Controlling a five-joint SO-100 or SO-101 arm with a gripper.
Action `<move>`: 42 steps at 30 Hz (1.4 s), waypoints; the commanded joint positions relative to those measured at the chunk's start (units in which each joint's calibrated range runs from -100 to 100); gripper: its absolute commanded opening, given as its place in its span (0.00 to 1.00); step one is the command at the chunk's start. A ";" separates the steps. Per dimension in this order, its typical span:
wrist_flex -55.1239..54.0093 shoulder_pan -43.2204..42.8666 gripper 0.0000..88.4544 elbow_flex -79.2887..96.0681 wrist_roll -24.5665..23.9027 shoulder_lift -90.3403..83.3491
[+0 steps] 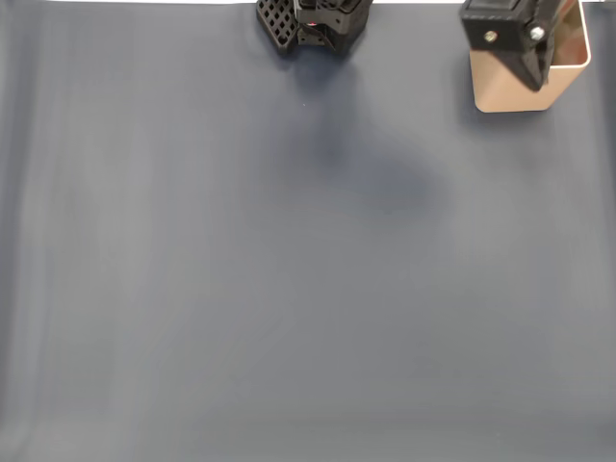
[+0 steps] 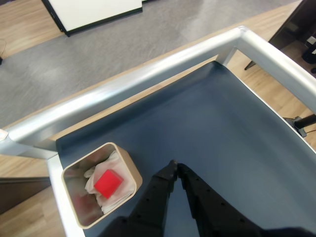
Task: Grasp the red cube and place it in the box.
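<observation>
The red cube [image 2: 107, 183] lies inside the box [image 2: 129, 165] on crumpled white paper, in the lower left of the wrist view. My gripper [image 2: 174, 166] is just to the right of the box, over the dark mat, with its black fingers closed tip to tip and nothing between them. In the fixed view the beige box [image 1: 505, 93] stands at the top right corner of the mat, and my gripper [image 1: 532, 77] hangs in front of its upper part. The cube's inside position is hidden there by the gripper.
The arm's black base [image 1: 313, 24] sits at the top middle of the fixed view. A silver metal rail [image 2: 148, 81] frames the table's edges close behind the box. The dark blue-grey mat [image 1: 289, 289] stretches wide below and to the left.
</observation>
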 commanded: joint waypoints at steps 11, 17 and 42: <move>-2.05 21.83 0.00 -0.52 -1.12 -2.02; -2.13 30.42 0.00 -0.15 -1.12 -1.59; -14.77 49.66 0.00 28.29 -1.66 -14.40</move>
